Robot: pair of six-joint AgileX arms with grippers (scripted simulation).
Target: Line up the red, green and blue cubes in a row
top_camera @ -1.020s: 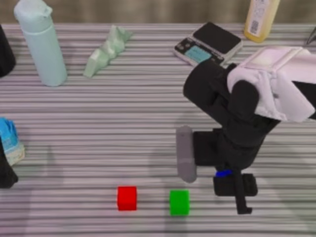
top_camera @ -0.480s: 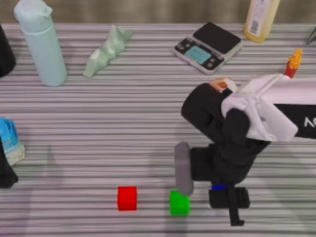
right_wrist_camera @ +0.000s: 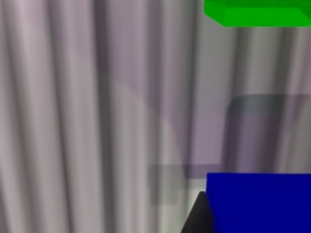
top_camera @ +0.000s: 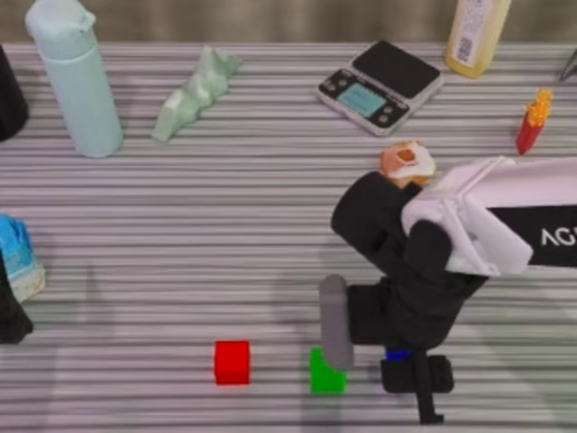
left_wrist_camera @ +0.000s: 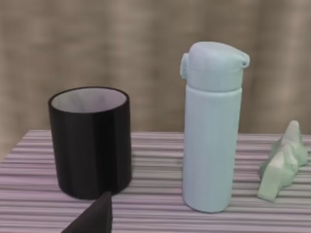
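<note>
The red cube (top_camera: 232, 362) rests near the table's front edge. To its right is the green cube (top_camera: 323, 377), partly covered from above by a grey part of my right arm; its edge also shows in the right wrist view (right_wrist_camera: 260, 13). My right gripper (top_camera: 403, 361) hangs just right of the green cube, shut on the blue cube (top_camera: 397, 354), which fills the wrist view's corner (right_wrist_camera: 260, 201) against a dark fingertip (right_wrist_camera: 197, 218). My left arm (top_camera: 11, 311) is parked at the left edge.
Along the back stand a pale blue bottle (top_camera: 74, 77), a crumpled green object (top_camera: 194, 92), a scale (top_camera: 380, 84) and a yellow bottle (top_camera: 478, 34). A fries carton (top_camera: 532, 122) and a bun (top_camera: 406, 162) lie at the right. A black cup (left_wrist_camera: 91, 141) stands at the far left.
My right arm has moved left and toward the front edge with the blue cube, closing on the green cube. The bun and fries carton came into view from under it.
</note>
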